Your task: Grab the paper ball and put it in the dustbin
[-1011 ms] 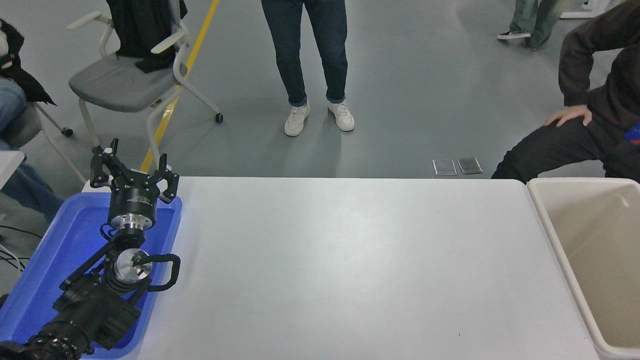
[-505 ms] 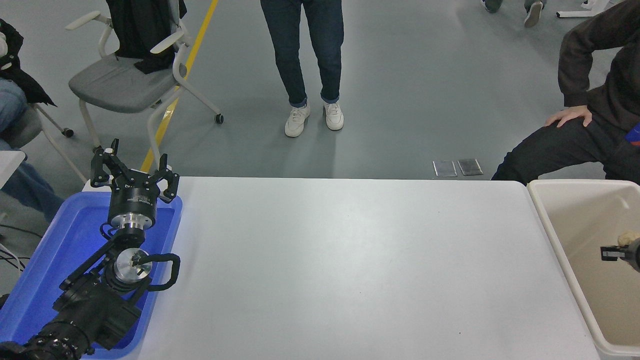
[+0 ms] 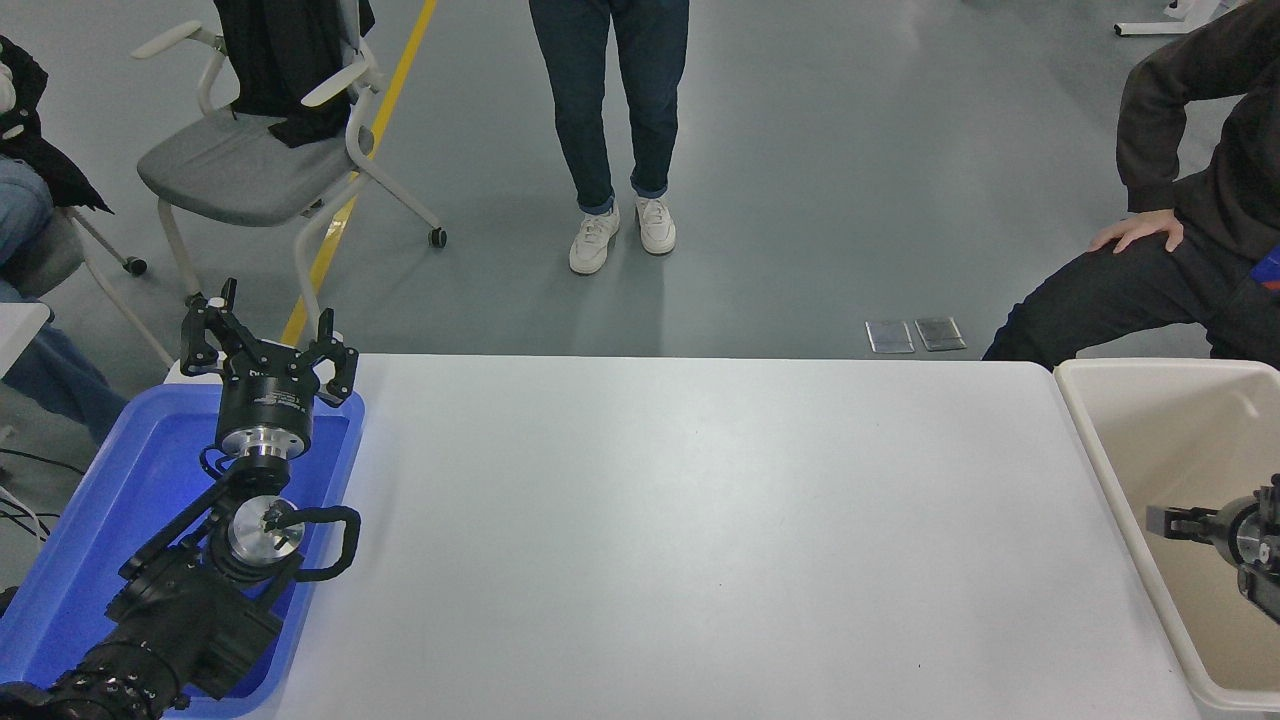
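The cream-beige dustbin [image 3: 1100, 440] stands against the table's right end, cut off by the picture's right edge. My right gripper [image 3: 1172, 522] reaches in from the right edge and hangs over the bin's inside, pointing left; whether it is open or shut does not show. The paper ball is not visible anywhere in this view. My left gripper [image 3: 268, 338] is parked at the lower left over the far end of the blue tray, open with nothing between its fingers.
A shallow blue tray [image 3: 90, 500] lies under the left arm at the table's left end. Beyond the white table [image 3: 680, 520] a person's legs [image 3: 610, 110] stand on the floor. A seated person [image 3: 1180, 250] is behind the bin, and a grey chair [image 3: 240, 170] at the far left.
The right gripper has come in from the right edge and moved further left over the bin. A tan wad seen beside it half a second ago no longer shows. The left arm has not moved.
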### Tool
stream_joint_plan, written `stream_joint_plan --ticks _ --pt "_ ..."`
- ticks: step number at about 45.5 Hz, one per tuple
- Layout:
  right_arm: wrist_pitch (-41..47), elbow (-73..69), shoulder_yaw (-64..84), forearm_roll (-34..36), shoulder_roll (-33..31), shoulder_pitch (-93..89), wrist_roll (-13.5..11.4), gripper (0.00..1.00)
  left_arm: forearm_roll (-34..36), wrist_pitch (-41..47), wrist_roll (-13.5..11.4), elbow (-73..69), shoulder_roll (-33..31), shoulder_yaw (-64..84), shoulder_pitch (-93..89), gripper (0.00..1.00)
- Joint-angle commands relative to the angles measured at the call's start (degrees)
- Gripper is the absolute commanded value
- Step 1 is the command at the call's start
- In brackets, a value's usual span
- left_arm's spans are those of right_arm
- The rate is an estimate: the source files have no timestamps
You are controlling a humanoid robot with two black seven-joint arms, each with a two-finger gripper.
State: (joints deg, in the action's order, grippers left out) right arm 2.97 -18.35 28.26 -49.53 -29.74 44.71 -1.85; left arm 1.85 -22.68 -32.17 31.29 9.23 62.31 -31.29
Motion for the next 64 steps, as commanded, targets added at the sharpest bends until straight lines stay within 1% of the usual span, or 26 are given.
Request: stream_joint_plan --ticks 1,10,13,17,20,22,27,33,37,41,49,59,64 --pt "-0.07 -2.74 0.30 0.40 -0.05 3.09 0.00 1.00 0.00 0.00 0.09 -0.01 0.00 0.00 0.00 0.99" --pt "-0.42 -10.30 -0.22 0.66 -2.25 13.72 -0.08 1.00 0.00 0.00 0.09 -0.01 0.00 0.00 -0.09 0.99" --pt "-0.51 -13.55 -0.83 1.97 -3.48 17.15 -0.08 1.00 0.00 0.00 0.00 0.00 0.00 0.00 0.00 0.99" --pt "-0.51 -18.03 -6.18 7.85 -5.15 20.50 -0.08 1.00 0.00 0.00 0.09 -0.01 0.00 0.00 0.00 0.99" --pt "-0.07 -19.36 -11.63 12.16 -5.15 20.59 -0.08 1.00 0.00 0.00 0.09 -0.01 0.00 0.00 0.00 0.99" --pt "0.02 -19.97 -14.62 13.48 -4.98 20.59 -0.08 1.00 0.00 0.00 0.09 -0.01 0.00 0.00 -0.09 0.99" --pt "-0.24 -24.45 -22.44 14.10 -5.33 20.68 -0.08 1.00 0.00 0.00 0.00 -0.01 0.00 0.00 0.00 0.99" --pt "-0.33 -25.95 -36.41 16.47 -5.07 17.09 -0.08 1.00 0.00 0.00 0.00 -0.01 0.00 0.00 0.00 0.99" --pt "-0.07 -26.13 -45.29 21.12 -3.49 13.65 -0.08 1.00 0.00 0.00 0.00 -0.01 0.00 0.00 0.00 0.99" --pt "-0.16 -25.78 -50.48 26.75 -1.29 12.42 -0.08 1.00 0.00 0.00 0.00 -0.01 0.00 0.00 0.00 0.99" --pt "-0.07 -23.75 -54.45 41.60 1.35 12.33 -0.08 1.00 0.00 0.00 0.00 -0.01 0.00 0.00 0.00 0.99" --pt "0.63 -21.21 -59.19 55.75 2.05 10.58 -0.08 1.00 0.00 0.00 0.00 -0.01 0.00 0.00 0.00 0.99" --pt "1.69 -16.73 -61.21 60.85 5.21 8.73 0.00 1.00 0.00 0.00 0.00 -0.01 0.00 0.00 0.00 0.99"
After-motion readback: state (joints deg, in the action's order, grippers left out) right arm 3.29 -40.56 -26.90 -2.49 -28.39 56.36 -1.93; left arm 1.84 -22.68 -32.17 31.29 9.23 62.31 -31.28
